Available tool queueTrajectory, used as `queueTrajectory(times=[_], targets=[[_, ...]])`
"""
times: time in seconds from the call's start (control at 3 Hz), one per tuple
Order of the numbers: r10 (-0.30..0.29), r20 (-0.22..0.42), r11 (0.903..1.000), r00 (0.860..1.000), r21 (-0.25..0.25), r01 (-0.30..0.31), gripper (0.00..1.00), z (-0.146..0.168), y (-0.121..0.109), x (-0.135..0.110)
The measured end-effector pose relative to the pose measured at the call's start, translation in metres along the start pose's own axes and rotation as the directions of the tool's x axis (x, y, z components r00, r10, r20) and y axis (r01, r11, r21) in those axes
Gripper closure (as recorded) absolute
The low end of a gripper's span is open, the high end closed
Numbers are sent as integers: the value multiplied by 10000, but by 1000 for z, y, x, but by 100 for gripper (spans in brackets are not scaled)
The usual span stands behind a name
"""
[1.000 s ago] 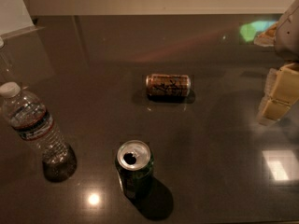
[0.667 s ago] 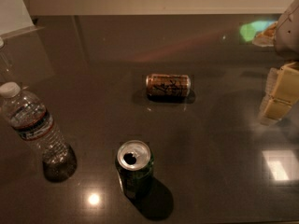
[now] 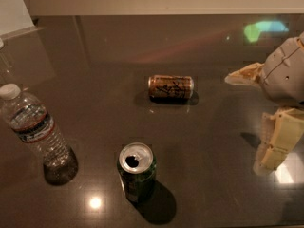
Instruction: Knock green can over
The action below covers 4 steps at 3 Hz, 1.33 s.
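My gripper (image 3: pixel 247 120) sits at the right edge of the scene, above the table (image 3: pixel 223 184) and about midway between near and far. Its two tan fingers are spread wide: one (image 3: pixel 244 74) points left, the other (image 3: pixel 278 141) angles down toward the near side. Nothing is held between them, and the grey body behind them runs out of view on the right. Left of the gripper, and somewhat farther back, a brown can (image 3: pixel 171 87) lies on its side with its length running left to right. It is well apart from the fingers. The green can (image 3: pixel 137 172) stands upright nearer to me and left of centre, silver top up with the opening showing. It casts a shadow to its near right. It is well clear of the gripper and apart from the brown can. Farther left, a water bottle (image 3: pixel 35 129) stands with its white cap on, leaning in the view toward the far left. It is near the green can but not touching it. The table is dark and glossy. It shows a small bright glare spot (image 3: pixel 95 202) near the green can and a green-blue reflection (image 3: pixel 263 30) at the far right. A white sheet (image 3: pixel 14 8) lies at the far left corner.
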<state>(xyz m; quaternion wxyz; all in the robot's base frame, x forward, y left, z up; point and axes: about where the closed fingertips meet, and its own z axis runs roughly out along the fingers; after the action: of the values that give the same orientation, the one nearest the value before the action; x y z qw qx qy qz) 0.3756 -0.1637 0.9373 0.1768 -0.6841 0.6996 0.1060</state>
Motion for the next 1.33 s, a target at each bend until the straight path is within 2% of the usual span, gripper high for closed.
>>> queueTrajectory(times=[0.33,0.67,1.0,1.33], targets=[[-438,1132,9966,9926,-647,514,0,18,33,-26],[-757,2270,9924,9709,-780,956,0,31,58,-62],[-892,3217,9899,9426,-757,1195,0,47,72,-96],[-1004,3822,9885,9186,-670,1359,0,62,76,-120]])
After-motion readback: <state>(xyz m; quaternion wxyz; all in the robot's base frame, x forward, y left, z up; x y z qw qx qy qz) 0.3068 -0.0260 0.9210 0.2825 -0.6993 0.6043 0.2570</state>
